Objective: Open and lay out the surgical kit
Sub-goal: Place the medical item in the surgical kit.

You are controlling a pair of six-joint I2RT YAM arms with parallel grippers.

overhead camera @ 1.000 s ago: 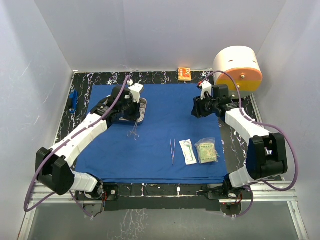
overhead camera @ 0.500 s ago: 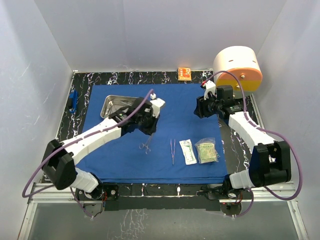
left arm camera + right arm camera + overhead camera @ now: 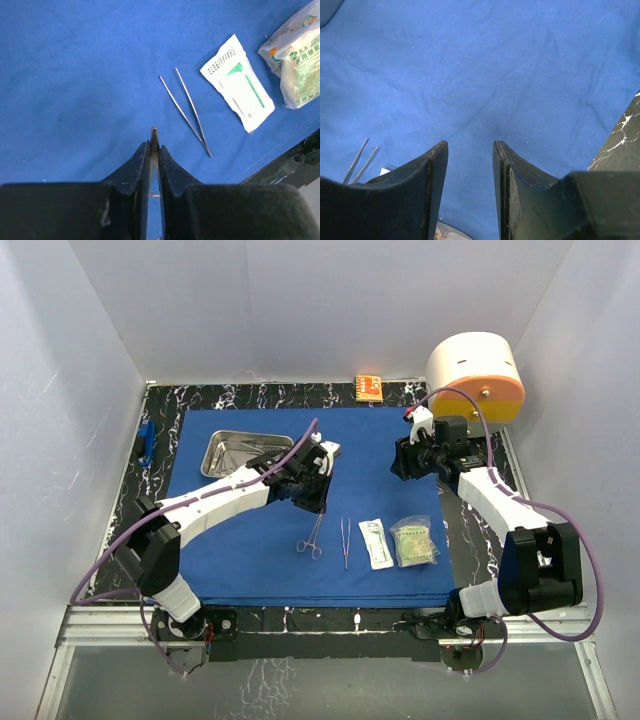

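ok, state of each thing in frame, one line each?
drape, spread flat
tray, upright on drape, uncovered
forceps, held in left gripper
tweezers, lying on drape
white packet, flat on drape, looks sealed
green packet, flat on drape, looks sealed
left gripper, shut on forceps
right gripper, open, empty

we see plain pale walls (image 3: 320, 310) closing in the back and both sides, evenly lit. the desk (image 3: 300, 395) is black with white marble veining; a metal rail (image 3: 320, 635) runs along its near edge, a grey surface (image 3: 320, 680) below.
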